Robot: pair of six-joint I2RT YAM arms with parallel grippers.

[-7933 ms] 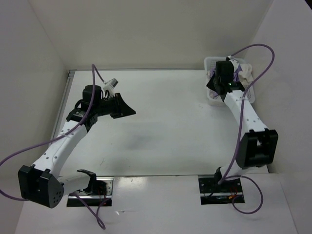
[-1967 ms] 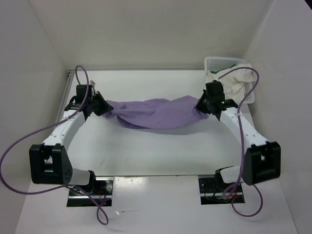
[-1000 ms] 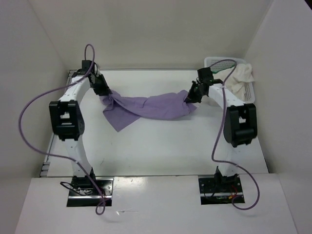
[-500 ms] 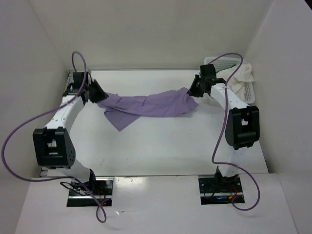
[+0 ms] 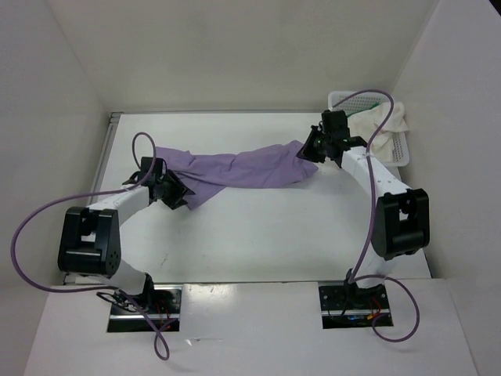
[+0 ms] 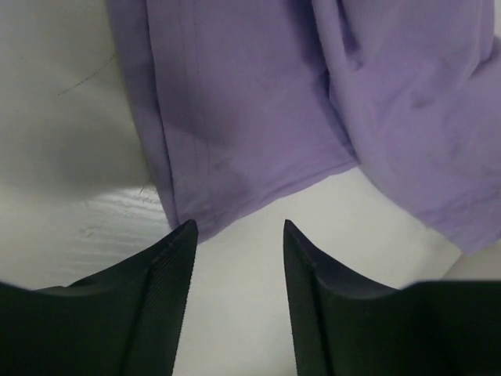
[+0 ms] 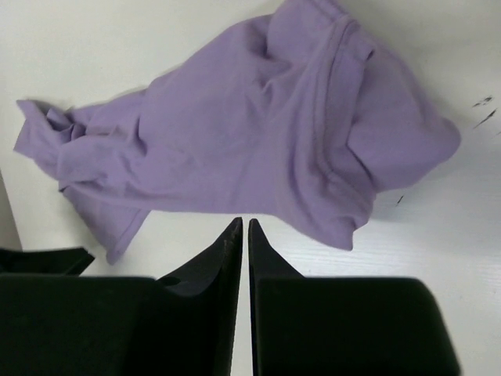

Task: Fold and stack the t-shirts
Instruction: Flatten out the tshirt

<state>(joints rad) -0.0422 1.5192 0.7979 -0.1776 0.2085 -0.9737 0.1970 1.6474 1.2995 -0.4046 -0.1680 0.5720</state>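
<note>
You're spreading the lavender cloth t-shirt (image 5: pixel 235 168): left jaws apart by its hem, right jaws together, empty; grasp corners next.

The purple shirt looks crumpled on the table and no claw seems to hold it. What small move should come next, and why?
Probably the left gripper should ease forward onto the lavender shirt and close on its near edge. Its jaws stand open and empty with that edge just ahead, while the right gripper is shut on nothing by the shirt's other end.
</note>
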